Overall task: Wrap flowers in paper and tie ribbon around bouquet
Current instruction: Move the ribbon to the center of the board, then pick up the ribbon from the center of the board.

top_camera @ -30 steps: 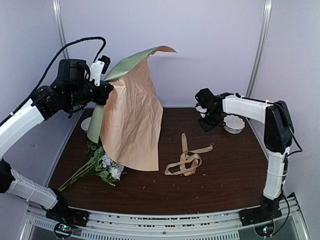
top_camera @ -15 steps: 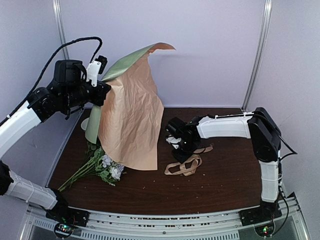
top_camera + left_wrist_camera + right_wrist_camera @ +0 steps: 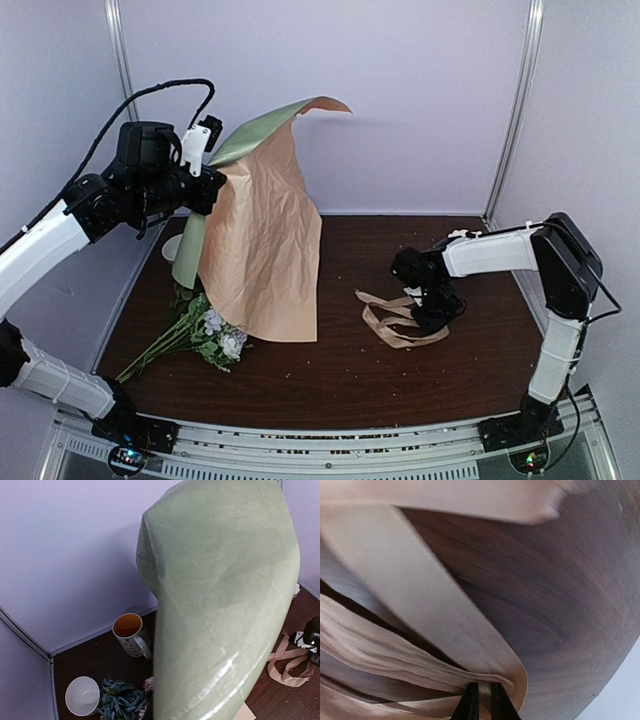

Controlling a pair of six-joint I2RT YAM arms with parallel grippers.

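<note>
You had the paper [image 3: 265,240] hanging upright, held at its upper left edge. Its tan face was toward the arms and its sage face behind, with the top corner curling over to the right. The flowers [image 3: 205,335] lay flat at its lower left, blooms partly under the sheet and stems pointing to the near left corner. Your ribbon [image 3: 395,318] lay in loose beige loops right of centre, well apart from the paper.

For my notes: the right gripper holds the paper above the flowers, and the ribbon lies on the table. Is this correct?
No: the left gripper holds the paper above the flowers, as the top external view shows. The ribbon lies on the table.
</note>
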